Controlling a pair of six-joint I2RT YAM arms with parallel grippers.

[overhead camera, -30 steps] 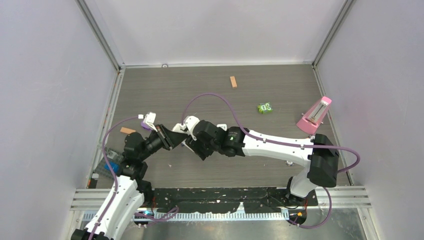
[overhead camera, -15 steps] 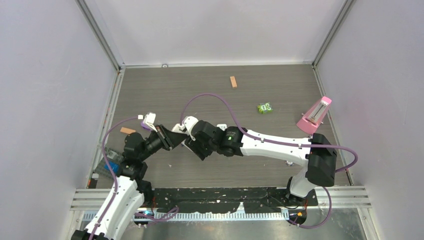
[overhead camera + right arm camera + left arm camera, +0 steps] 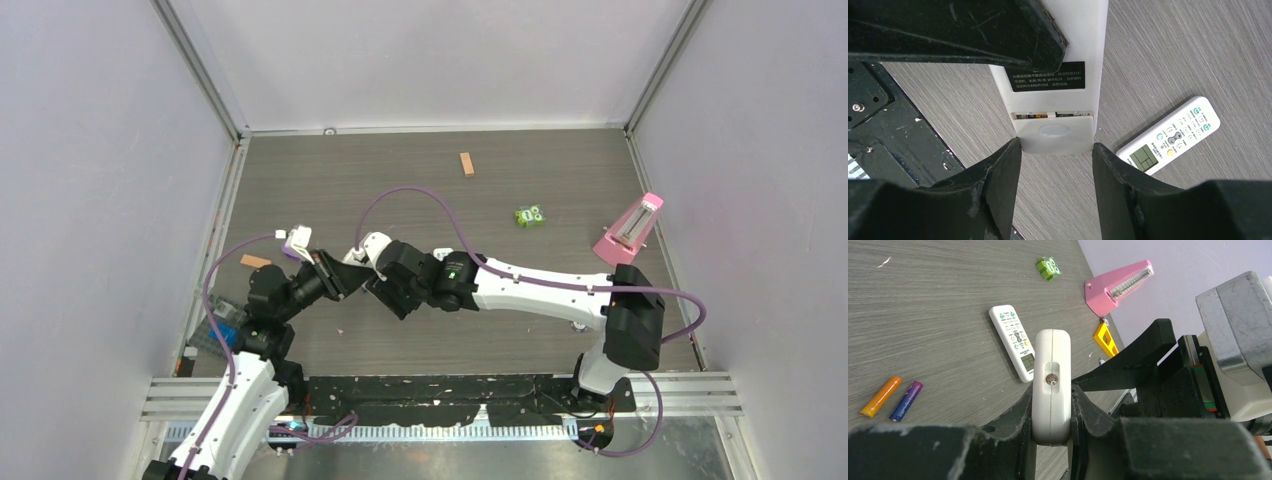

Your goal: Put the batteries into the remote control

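Note:
My left gripper (image 3: 1050, 410) is shut on the white remote control (image 3: 1050, 380), seen edge-on and held above the table. In the right wrist view its back (image 3: 1073, 30) faces the camera, with a black label (image 3: 1048, 76) and the battery cover (image 3: 1054, 132) slid slightly, leaving a narrow gap. My right gripper (image 3: 1055, 145) grips the cover end, its fingertips (image 3: 1015, 145) touching both sides. The orange battery (image 3: 880, 396) and the purple battery (image 3: 906, 400) lie side by side on the table. In the top view both grippers (image 3: 345, 275) (image 3: 375, 282) meet left of centre.
A second white remote (image 3: 1013, 342) with a display lies face up on the table below (image 3: 1170, 135). A pink metronome (image 3: 630, 230), a green toy (image 3: 530, 215) and a tan block (image 3: 466, 163) stand further back. Another small block (image 3: 255, 261) lies at the left.
The right arm has shifted slightly left toward the left gripper. The left gripper still holds the remote in place.

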